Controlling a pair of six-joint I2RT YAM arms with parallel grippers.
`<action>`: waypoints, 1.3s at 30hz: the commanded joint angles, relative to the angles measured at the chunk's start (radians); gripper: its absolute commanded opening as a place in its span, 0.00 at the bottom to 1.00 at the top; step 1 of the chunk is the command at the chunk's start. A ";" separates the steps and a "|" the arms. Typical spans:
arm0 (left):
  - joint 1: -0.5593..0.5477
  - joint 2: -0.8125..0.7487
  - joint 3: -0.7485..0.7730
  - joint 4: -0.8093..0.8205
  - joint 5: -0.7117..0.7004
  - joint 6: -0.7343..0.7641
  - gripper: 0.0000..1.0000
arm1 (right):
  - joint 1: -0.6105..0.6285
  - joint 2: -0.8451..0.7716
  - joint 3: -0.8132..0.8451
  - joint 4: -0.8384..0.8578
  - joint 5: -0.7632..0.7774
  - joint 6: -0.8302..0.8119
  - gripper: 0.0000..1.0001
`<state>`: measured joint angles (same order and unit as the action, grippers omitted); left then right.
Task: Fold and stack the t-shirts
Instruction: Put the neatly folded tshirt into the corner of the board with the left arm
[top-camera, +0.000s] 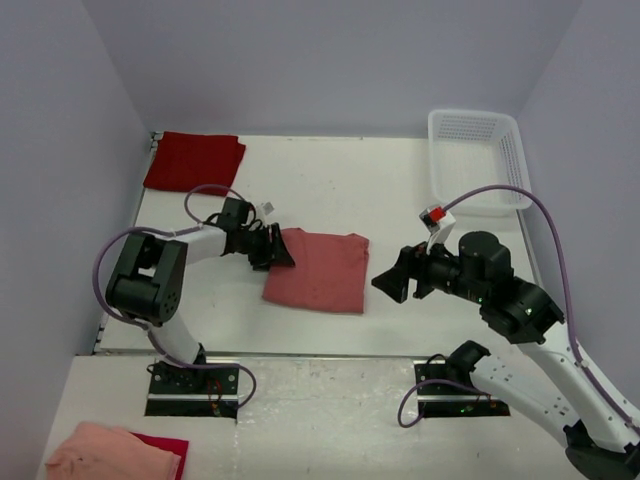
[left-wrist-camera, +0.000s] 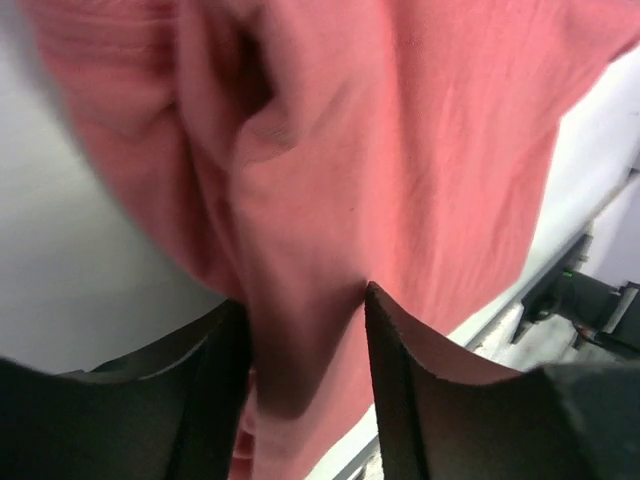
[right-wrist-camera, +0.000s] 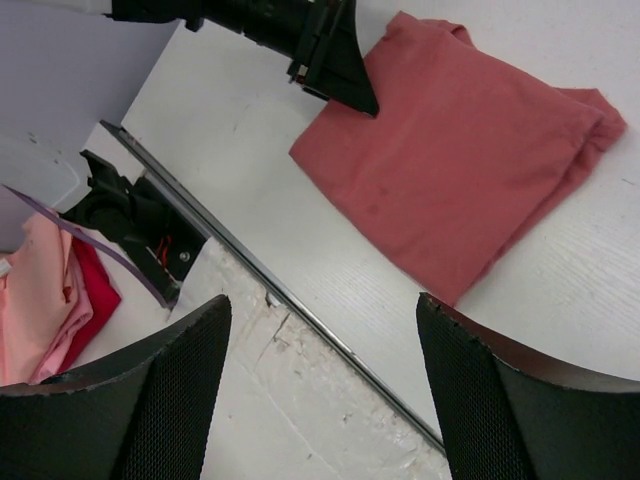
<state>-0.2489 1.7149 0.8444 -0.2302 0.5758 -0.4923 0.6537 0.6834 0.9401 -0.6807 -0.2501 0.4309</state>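
L gripper (top-camera: 276, 253) first: its 2 fingers (left-wrist-camera: 400, 380) sit either side of a bunched ridge of the salmon t-shirt (top-camera: 322, 272). Cloth fills the gap b/w them and the jaws are part-way apart, so I can't tell if it's actually pinching or just straddling. In the top view it's at that shirt's 9 o'clock edge. The shirt itself lies folded in a rough square abt mid-table (top-camera: 390, 190). R gripper (top-camera: 392, 283) is off the shirt's 3 o'clock side, near but not touching, jaws wide apart w/ nothing b/w them. 2nd tee, the crimson t-shirt (top-camera: 193, 160), lies flat at ~10 o'clock in the far-left corner, well apart from the salmon one, so 2 shirts total, not stacked. 1 white mesh basket (top-camera: 478, 160) at ~2 o'clock, far-right corner. 1 peach-pink cloth (top-camera: 112, 452) at ~7 o'clock on the near ledge, past the L arm's base, w/ 1 bit of red cloth (top-camera: 168, 445) poking out beside it.
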 joint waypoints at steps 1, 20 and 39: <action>-0.079 0.149 -0.083 0.168 -0.058 -0.064 0.49 | 0.001 -0.010 -0.011 0.024 -0.002 0.025 0.76; -0.109 0.037 0.120 0.099 -0.316 0.142 0.00 | 0.001 0.027 -0.038 0.004 -0.018 0.049 0.75; 0.088 0.172 0.761 -0.211 -0.527 0.531 0.00 | 0.001 0.136 -0.034 0.006 -0.069 0.012 0.74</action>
<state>-0.2138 1.8194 1.5043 -0.4046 0.0639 -0.0593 0.6537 0.8009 0.8970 -0.6910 -0.2810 0.4652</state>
